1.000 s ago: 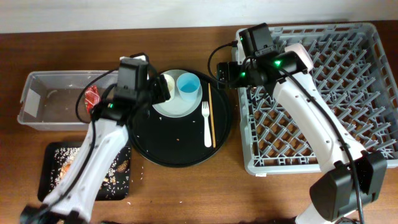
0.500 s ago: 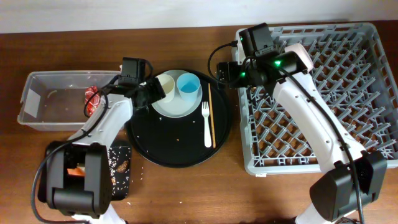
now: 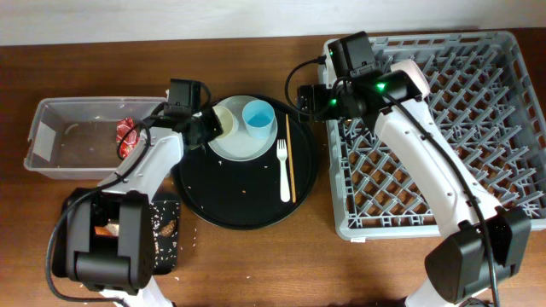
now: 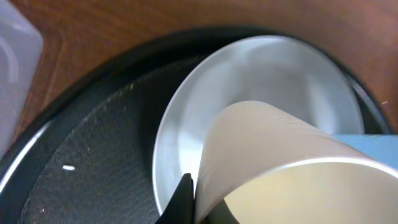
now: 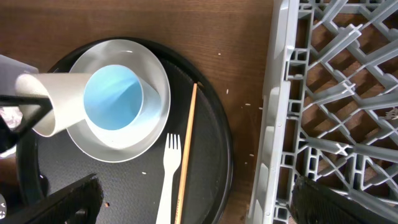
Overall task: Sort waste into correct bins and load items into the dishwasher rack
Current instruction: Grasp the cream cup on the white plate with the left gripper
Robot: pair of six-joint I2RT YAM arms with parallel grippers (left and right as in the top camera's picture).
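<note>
Wooden table (image 3: 256, 266); tilted cream cup (image 4: 273, 165) hides most of left end effector (image 3: 209, 128)

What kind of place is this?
Probably a dish-clearing station on a wooden table, not a whole kitchen: a grey dishwasher rack, a round black tray with a plate, cream cup and fork, and a clear tub holding a red wrapper.

Big round black tray (image 4: 93, 168) looked matt and grainy, pale round plate (image 4: 273, 74) glossy, cream cup (image 4: 267, 143) smooth, square grey rack (image 5: 283, 93) plastic.
</note>
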